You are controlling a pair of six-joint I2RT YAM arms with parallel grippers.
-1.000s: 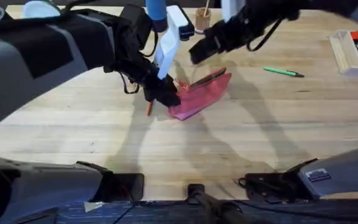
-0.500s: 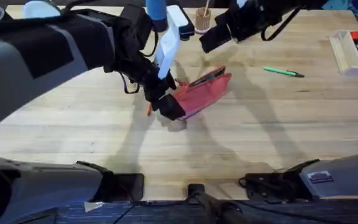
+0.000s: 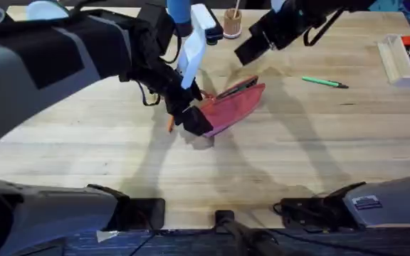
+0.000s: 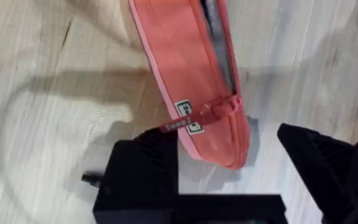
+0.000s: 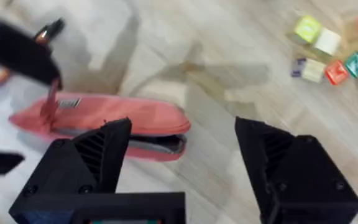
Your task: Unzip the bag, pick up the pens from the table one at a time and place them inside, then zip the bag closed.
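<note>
The pink-red bag (image 3: 235, 105) lies near the middle of the table (image 3: 283, 156), its zipper partly open and grey lining showing (image 4: 218, 34). My left gripper (image 3: 195, 119) is open around the bag's left end (image 4: 229, 152), one finger beside the red zipper pull (image 4: 217, 110). An orange pen (image 3: 170, 125) pokes out from under the left arm, just left of the bag. The green pen (image 3: 324, 82) lies alone to the right. My right gripper (image 3: 253, 48) hangs open above the table behind the bag (image 5: 104, 119), holding nothing.
A clear box of markers (image 3: 405, 60) stands at the right edge. A small cup (image 3: 232, 23) and a white object (image 3: 199, 32) sit at the back. Coloured blocks (image 5: 334, 50) lie beyond the bag in the right wrist view.
My right gripper has drawn back and to the right, away from the bag. My left gripper has opened at the bag's left end.
</note>
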